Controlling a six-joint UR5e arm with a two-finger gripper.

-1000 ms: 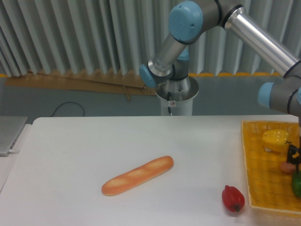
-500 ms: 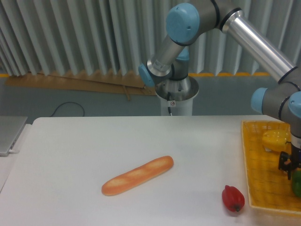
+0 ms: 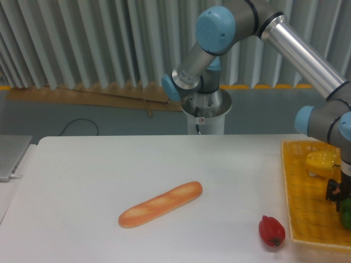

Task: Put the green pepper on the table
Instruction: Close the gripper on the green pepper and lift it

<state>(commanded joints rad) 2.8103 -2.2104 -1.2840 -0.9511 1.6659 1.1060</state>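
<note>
From my remote seat, the change since half a second ago is slight: the wrist has shifted a touch toward the right edge, and the blue elbow joint now sits a little lower and further right above the yellow woven basket [image 3: 299, 203]; a second ago the arm was higher and the black tool stood further out of the basket. Nothing on the table [image 3: 82, 181] has moved: the baguette [image 3: 160, 204] lies at the same slant mid-table, and the red pepper [image 3: 272, 231] stays just beside the basket's left rim. The gripper [image 3: 341, 192] is mostly cut off by the right edge of the view (only a dark block of it shows), so I cannot tell how wide its jaws stand or whether they have hold of anything. The green pepper [image 3: 346, 215] is inside the basket at the far right, directly below that dark block; only a sliver of its glossy green side shows, and whether the tool touches it I cannot make out. The yellow pepper [image 3: 321, 161] sits further back in the basket, near the wrist. I can read no writing or labels anywhere.
</note>
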